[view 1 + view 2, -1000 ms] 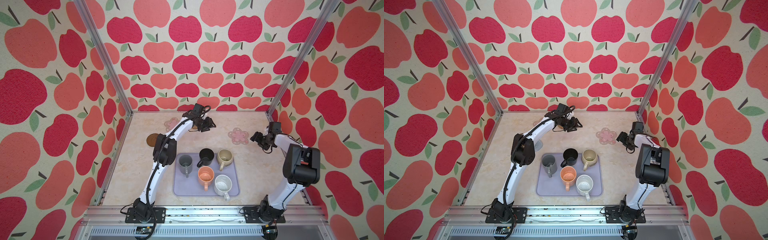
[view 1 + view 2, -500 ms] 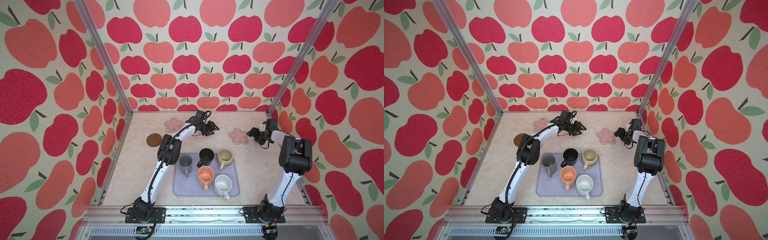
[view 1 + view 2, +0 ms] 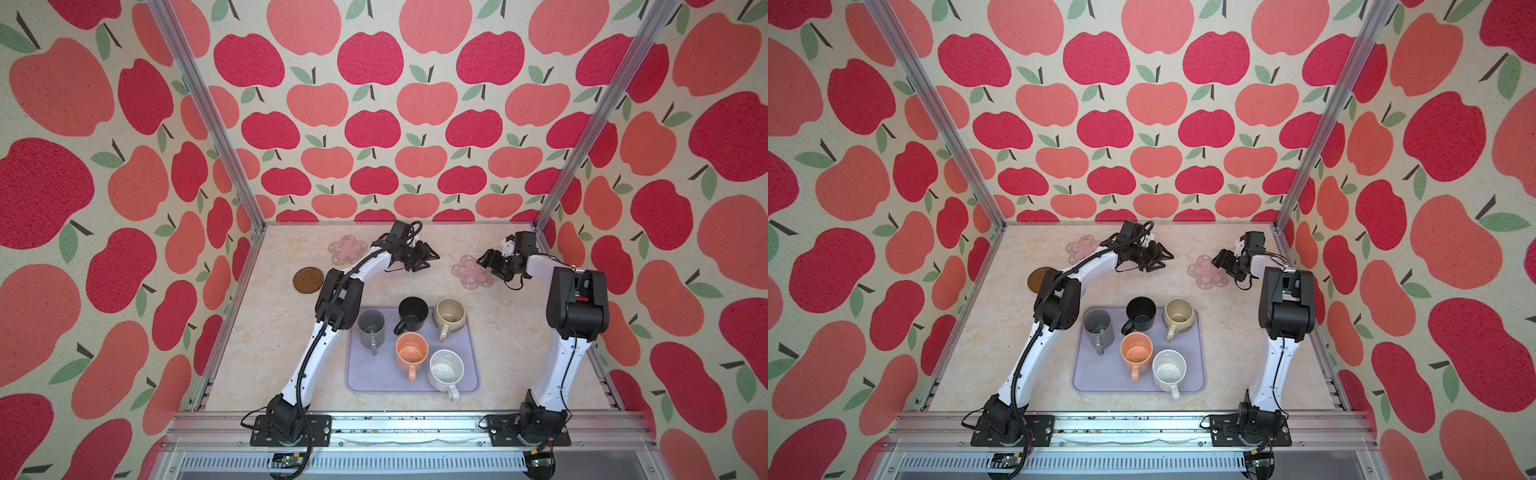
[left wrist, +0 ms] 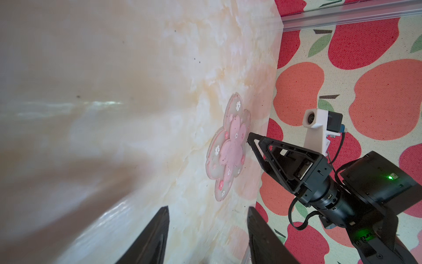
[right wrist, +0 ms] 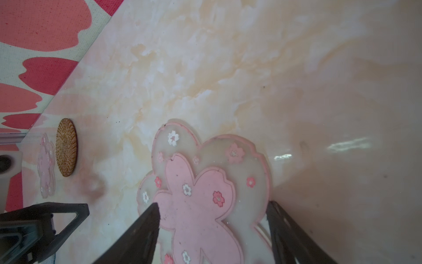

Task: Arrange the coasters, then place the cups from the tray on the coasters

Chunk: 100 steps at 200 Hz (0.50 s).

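Pink and petal-edged, the flower coaster (image 5: 205, 194) lies flat on the table (image 3: 270, 332) directly under your right gripper (image 5: 213, 204). Its fingers (image 5: 146, 228) stand wide and hold nothing. One tip hangs over the petals and the other sits at the coaster's edge; these views do not settle whether either touches it. Your left gripper (image 4: 208, 207) is empty too, its fingers moderately spread over bare table, with that same flower coaster out ahead of them, near the right fingertip.

Behind your left fingers lie the second flower coaster (image 3: 347, 249) and the brown disc (image 3: 308, 280). The woven coaster (image 5: 66, 147) shows only from the right wrist, far ahead of the right fingers and just beside the second flower coaster. Only an edge of the grey coaster shows, beside your left arm.

All five cups sit on the tray (image 3: 365, 380), well back from both sets of fingers: the grey cup (image 3: 371, 328), black cup (image 3: 413, 311), beige cup (image 3: 449, 316), orange cup (image 3: 411, 351) and white cup (image 3: 445, 368).

You look to be in the arranging stage, with four coasters out on the table and this one probably being set in place. No cup has reached a coaster, so the whole placing half is left.
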Available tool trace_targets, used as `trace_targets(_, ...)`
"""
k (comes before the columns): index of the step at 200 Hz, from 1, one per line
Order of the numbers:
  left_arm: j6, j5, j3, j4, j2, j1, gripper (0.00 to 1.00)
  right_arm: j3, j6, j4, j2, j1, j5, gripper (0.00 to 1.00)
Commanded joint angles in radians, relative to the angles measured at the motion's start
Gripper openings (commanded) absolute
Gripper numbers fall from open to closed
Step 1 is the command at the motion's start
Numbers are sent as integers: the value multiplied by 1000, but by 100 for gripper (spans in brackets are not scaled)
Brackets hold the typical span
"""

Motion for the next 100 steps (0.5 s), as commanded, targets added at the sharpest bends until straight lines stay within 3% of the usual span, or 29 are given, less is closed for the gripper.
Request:
trace_targets(1, -21, 20, 6, 11, 29, -2, 57, 4, -21, -81, 33, 23, 2, 76)
trace_targets(100, -11, 16, -44, -98, 5, -9, 56, -110, 47, -68, -34, 95, 0, 74)
